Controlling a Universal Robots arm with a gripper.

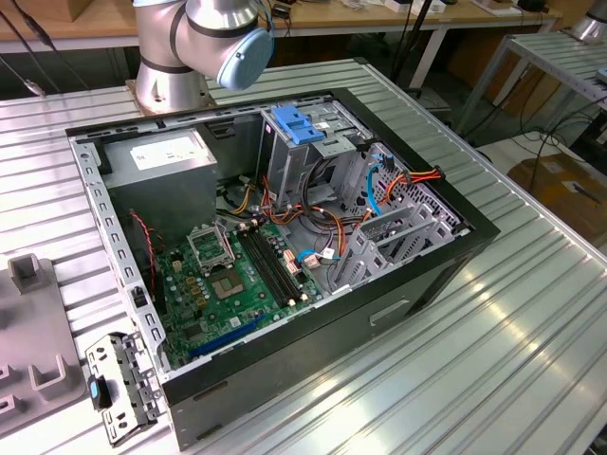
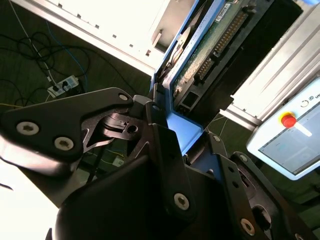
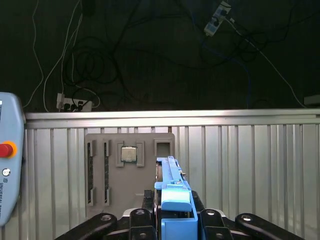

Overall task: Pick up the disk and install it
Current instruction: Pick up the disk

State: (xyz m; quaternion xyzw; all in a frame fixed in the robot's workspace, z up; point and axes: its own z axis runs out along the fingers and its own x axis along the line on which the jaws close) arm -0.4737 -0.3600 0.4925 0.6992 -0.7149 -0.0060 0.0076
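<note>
The disk stands on edge between my black fingers, its blue plastic carrier rail facing the first wrist view. In the second wrist view the disk shows its green circuit board underside and a blue rail end. My gripper is shut on it, with the jaws pressed against both sides. The disk is held in the air above the ribbed metal table. In the exterior view the open computer case lies on its side, with a light-blue bracket in the drive bay at its far end.
The case holds a green motherboard, a grey power supply and loose cables. A grey fixture plate carrying a chip lies on the table. A control pendant with a red button sits beside it. The arm's base stands behind the case.
</note>
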